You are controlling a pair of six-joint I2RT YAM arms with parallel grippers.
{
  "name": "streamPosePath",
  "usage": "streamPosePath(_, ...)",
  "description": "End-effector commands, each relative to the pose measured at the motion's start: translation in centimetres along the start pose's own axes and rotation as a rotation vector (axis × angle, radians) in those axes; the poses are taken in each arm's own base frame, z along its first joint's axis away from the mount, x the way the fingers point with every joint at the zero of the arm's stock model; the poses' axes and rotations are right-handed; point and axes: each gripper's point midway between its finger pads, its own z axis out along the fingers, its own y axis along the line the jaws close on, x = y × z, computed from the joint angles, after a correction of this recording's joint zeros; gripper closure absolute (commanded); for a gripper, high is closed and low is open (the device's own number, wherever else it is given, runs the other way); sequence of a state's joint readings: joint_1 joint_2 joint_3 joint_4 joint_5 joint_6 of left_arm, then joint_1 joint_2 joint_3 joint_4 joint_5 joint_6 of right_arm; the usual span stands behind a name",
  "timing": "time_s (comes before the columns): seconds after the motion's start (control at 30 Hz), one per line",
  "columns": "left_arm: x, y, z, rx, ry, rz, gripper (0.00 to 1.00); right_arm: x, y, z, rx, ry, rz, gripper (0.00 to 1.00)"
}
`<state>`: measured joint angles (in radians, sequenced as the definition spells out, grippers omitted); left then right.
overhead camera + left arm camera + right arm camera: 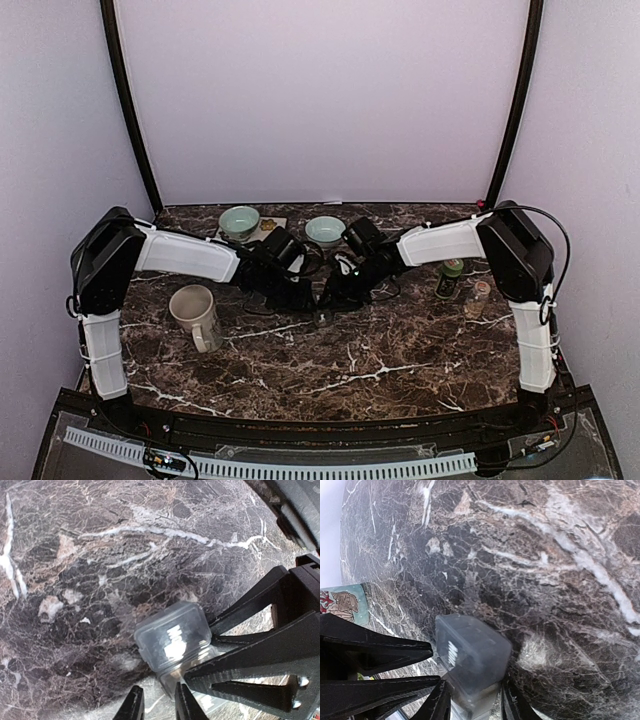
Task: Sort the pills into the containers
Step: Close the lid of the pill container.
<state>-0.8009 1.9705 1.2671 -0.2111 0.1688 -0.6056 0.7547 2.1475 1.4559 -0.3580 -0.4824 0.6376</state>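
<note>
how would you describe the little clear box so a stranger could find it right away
Look to the middle of the marble table, where the left gripper and right gripper meet. The little clear box is between them; unlike the mug and green bowls nearby, it is see-through and squarish.

Table [400, 370] is dark brown veined white, bowl [240, 220] pale green, mug [193, 308] cream, box [172, 642] clear.

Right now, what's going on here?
Both arms meet over the table at a small clear box. The right gripper is not yet clamped on it. The left gripper has its fingertips at the box's edge; whether it grips is unclear. The mug stands apart to the left, untouched.
</note>
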Motion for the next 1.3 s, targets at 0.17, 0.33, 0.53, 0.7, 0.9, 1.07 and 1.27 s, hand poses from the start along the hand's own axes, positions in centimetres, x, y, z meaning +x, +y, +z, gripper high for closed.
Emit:
streamPosePath(0.17,2.3,0.7,1.2,-0.007,0.055,-0.001,0.75,6.0,-6.2,4.2,0.163,0.182,0.100,0.63)
streamPosePath(0.33,2.2,0.8,1.2,-0.009,0.053,-0.003,0.75,6.2,-6.1,4.4,0.161,0.189,0.098,0.63)
streamPosePath(0.53,2.2,0.8,1.2,-0.012,0.051,-0.004,0.75,6.7,-6.1,4.8,0.172,0.207,0.085,0.65)
streamPosePath(0.7,2.2,0.8,1.2,-0.011,0.048,-0.009,0.75,7.4,-6.4,5.1,0.201,0.230,0.066,0.81)
streamPosePath(0.9,1.8,0.6,0.4,-0.010,0.029,-0.016,0.74,7.3,-6.1,4.7,0.206,0.215,0.068,0.97)
streamPosePath(1.07,1.4,0.5,-0.6,-0.007,-0.001,-0.026,0.75,6.4,-4.9,3.8,0.160,0.172,0.094,1.00)
streamPosePath(1.27,0.9,0.4,-2.1,0.000,-0.052,-0.045,0.74,4.6,-3.4,1.9,0.033,0.103,0.159,1.00)
